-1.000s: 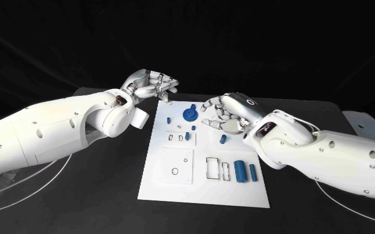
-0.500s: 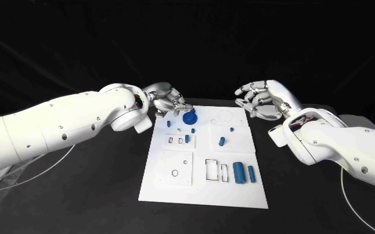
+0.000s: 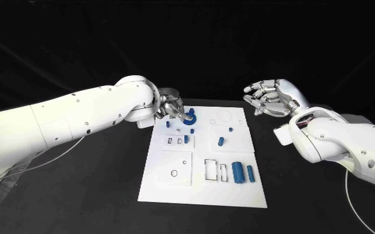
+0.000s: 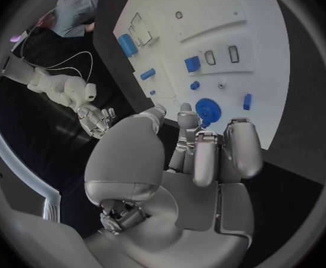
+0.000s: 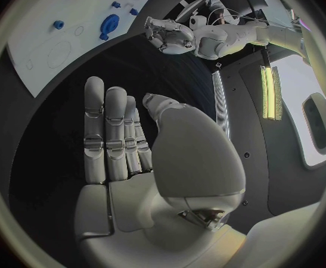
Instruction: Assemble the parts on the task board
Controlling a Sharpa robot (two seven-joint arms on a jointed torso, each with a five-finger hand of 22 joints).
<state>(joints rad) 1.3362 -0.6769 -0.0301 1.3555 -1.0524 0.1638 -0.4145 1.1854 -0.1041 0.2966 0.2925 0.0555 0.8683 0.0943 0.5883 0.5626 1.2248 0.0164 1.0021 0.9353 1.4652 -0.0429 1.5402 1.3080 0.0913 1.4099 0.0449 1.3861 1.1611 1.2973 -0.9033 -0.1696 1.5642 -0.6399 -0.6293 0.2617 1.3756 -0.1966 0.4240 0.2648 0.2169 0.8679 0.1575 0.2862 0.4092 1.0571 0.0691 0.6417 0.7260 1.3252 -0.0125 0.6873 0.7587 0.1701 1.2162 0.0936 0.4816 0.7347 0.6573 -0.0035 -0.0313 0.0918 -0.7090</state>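
Note:
The white task board (image 3: 234, 190) lies in the middle of the table. A blue gear (image 3: 191, 118) sits near its far left corner. My left hand (image 3: 172, 107) reaches over that corner, and its fingertips (image 4: 205, 138) hover above the gear (image 4: 207, 109) without closing round it. My right hand (image 3: 271, 97) hovers off the board's far right corner, fingers spread, holding nothing; its flat palm (image 5: 126, 155) faces the board (image 5: 51, 53). Two blue cylinders (image 3: 239, 171) lie at the board's near right. Small blue pieces (image 3: 222, 140) lie in the middle.
The board also carries a blue block (image 4: 192, 64), a blue peg (image 4: 247, 101) and several bare slots and holes (image 3: 174, 172). Black table (image 3: 94, 190) surrounds it. A white cable (image 3: 355, 212) curves along the table's right side.
My left hand has come down from beyond the board's far left corner to hover above the gear. My right hand has moved away from over the board's middle and drawn back to the right.

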